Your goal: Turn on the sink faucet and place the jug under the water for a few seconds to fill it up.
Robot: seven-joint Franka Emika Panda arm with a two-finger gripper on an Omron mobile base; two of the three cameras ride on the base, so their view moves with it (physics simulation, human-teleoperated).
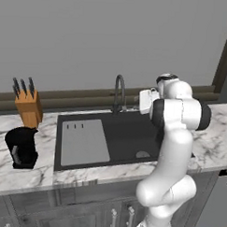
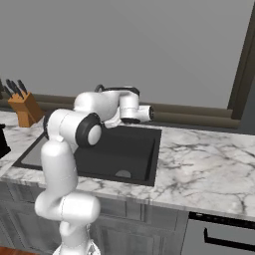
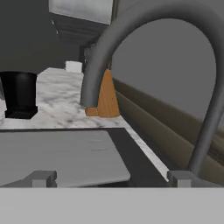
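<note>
Sink faucet beside raised end effector

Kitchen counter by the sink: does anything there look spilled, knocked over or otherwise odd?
Nothing stands out. The jug stands upright on the counter left of the sink, with the knife block upright behind it. No water runs from the sink faucet, and the basin looks dry. The gripper sits beside the faucet.
</note>
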